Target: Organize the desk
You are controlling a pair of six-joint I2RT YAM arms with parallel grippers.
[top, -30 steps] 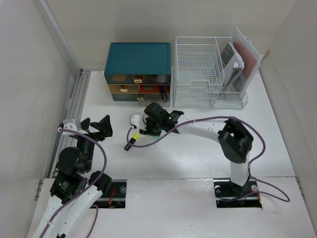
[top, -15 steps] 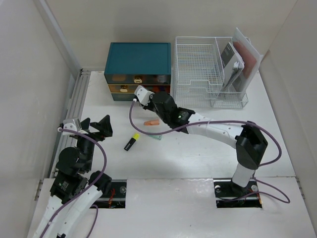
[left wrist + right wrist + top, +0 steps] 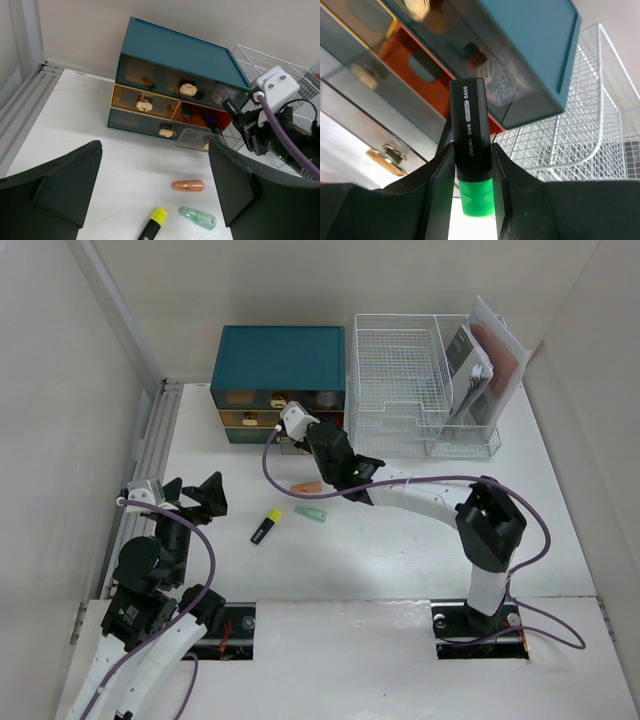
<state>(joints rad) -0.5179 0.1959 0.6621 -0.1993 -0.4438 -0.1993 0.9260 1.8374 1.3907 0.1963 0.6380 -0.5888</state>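
- Black plastic: the right tool is closed partway on a black highlighter, its two fingers pinching the barrel just above the green end.
- Right in front of that tool stands the teal drawer box, with one smoky drawer pulled out at its lower right.
- Beside the right tool, on its right, is the white wire rack.
- The left tool hangs with its jaws wide apart and nothing between them.
- Ahead of the left tool lie a yellow-tipped highlighter, a green cap and an orange cap, close together but apart.
- The white worktop lies beneath both tools and carries everything.
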